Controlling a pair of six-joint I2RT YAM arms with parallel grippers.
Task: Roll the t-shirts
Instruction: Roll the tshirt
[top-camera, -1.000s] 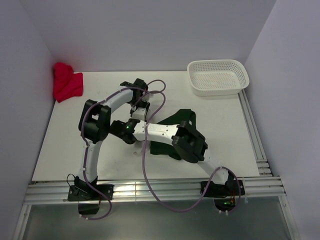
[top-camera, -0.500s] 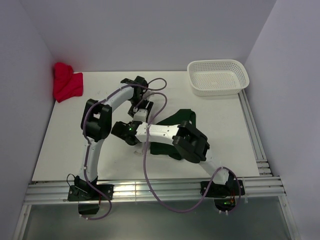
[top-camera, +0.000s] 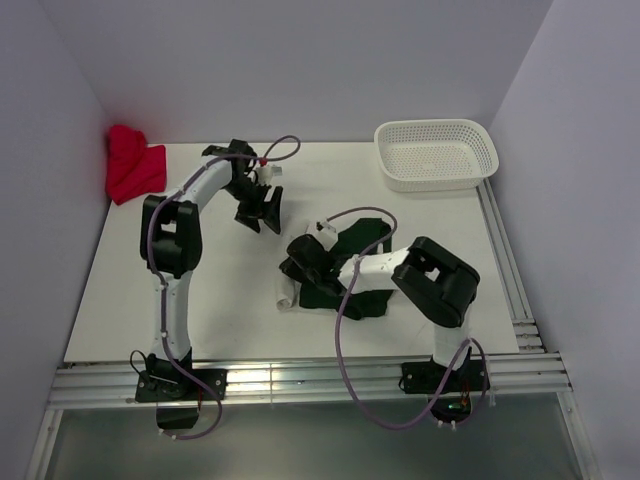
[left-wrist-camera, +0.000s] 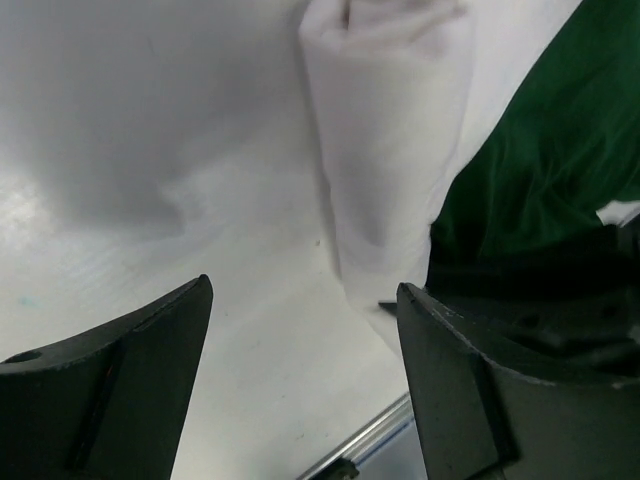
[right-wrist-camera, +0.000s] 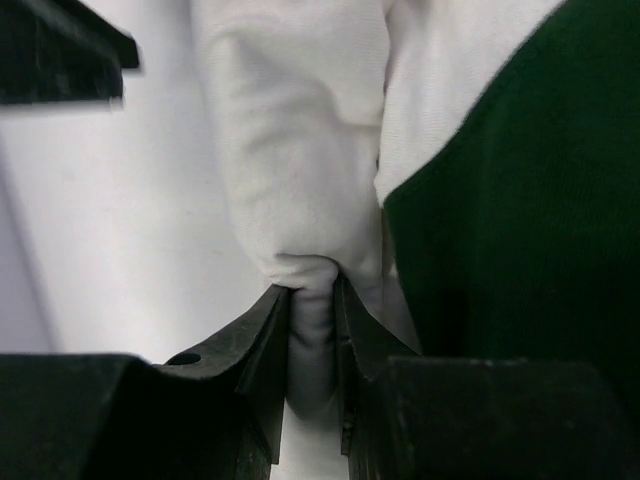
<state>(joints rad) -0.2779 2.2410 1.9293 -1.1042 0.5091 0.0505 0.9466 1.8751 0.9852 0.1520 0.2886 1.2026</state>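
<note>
basket (top-camera: 437, 152) and red cloth (top-camera: 133, 170) lay far from the green t-shirt (top-camera: 365, 232). beside it the right claw (right-wrist-camera: 312, 305) pinched the rolled off-white t-shirt (right-wrist-camera: 290, 150). the left claw (left-wrist-camera: 302, 290), released, had withdrawn.

light: bright, even, from overhead | shadows: soft grey patch on table (left-wrist-camera: 110, 130) below my left wrist | glare: sheen on front rails (top-camera: 262, 377) | focus: my right fingers (right-wrist-camera: 255, 345) dark, blurred; off-white shirt (right-wrist-camera: 290, 150) soft
</note>
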